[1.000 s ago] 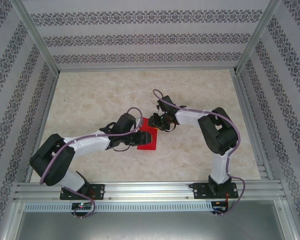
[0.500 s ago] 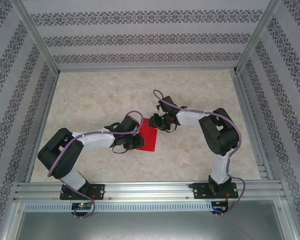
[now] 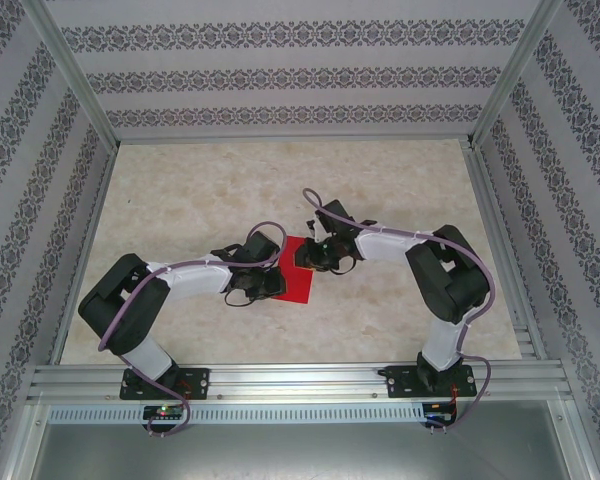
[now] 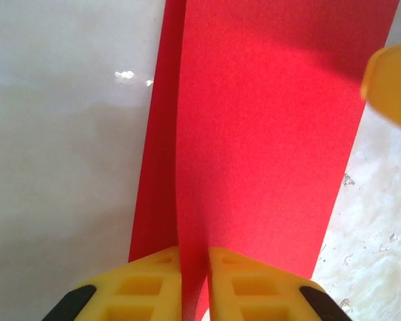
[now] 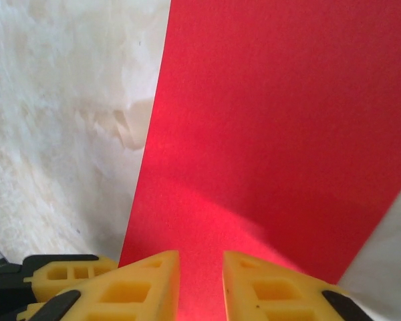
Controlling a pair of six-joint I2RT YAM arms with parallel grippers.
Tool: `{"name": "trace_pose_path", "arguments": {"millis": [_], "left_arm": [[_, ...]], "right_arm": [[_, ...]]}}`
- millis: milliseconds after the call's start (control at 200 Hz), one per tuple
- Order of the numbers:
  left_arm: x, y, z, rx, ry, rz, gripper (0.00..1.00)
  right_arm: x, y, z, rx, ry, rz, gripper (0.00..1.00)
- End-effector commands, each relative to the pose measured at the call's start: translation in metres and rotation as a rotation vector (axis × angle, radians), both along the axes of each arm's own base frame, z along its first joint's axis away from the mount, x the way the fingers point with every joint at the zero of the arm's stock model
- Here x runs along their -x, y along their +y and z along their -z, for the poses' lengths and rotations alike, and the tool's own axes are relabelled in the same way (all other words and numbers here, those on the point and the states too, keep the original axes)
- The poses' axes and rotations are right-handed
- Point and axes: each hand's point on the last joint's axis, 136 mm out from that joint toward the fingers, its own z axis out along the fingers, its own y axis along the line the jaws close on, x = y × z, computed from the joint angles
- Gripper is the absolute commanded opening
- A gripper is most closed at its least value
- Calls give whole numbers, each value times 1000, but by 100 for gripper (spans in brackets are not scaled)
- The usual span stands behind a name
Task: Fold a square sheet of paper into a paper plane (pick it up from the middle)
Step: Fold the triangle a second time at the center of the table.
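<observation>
From the top we get bright, even, diffuse light: the table (image 3: pixel 200 190) reads pale, and the arms throw only soft, short shadows close beneath themselves. The enclosure posts splay outward toward the corners of the frame. In the left wrist view the square sheet of paper (image 4: pixel 267 134) is a heavily saturated red, darker toward its far right part. Small glare spots (image 4: pixel 125 74) sit on the washed-out table to its left. The left gripper (image 4: pixel 194 287) is soft at the near edge, and a yellow fingertip (image 4: pixel 391 80) at the right is a blur. In the right wrist view we see a diagonal shadow band across the paper, a brighter red glow by the right gripper (image 5: pixel 200 287), and overexposed table on the left.
</observation>
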Motion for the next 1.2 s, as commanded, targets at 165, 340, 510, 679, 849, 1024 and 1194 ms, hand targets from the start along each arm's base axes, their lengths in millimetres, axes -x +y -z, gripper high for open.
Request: {"name": "trace_pose_path", "arguments": {"millis": [165,340,510,679,849,1024,1194], "left_arm": [[-6,-7,-11,53,-12,-18,20],[-7,-22,-30,165,-53,12,26],[-12,-36,-53,266,-103,32,33],[-17,-44,-57,311,-123,35,39],[-24,-49,-49,315,-128,28,47],[-29,-54,-46,327,-133,29,53],[-31,-56,-41,330,-131,35,59]], "right_arm": [[10,-9,31,72,65,-7,16],[12,-17,44,128,84,-7,15],[12,-21,47,145,89,-1,14],[11,-18,44,119,95,4,13],[2,-11,22,6,70,25,15],[-7,-14,-1,-78,57,61,21],[-13,-24,-11,-119,52,106,24]]}}
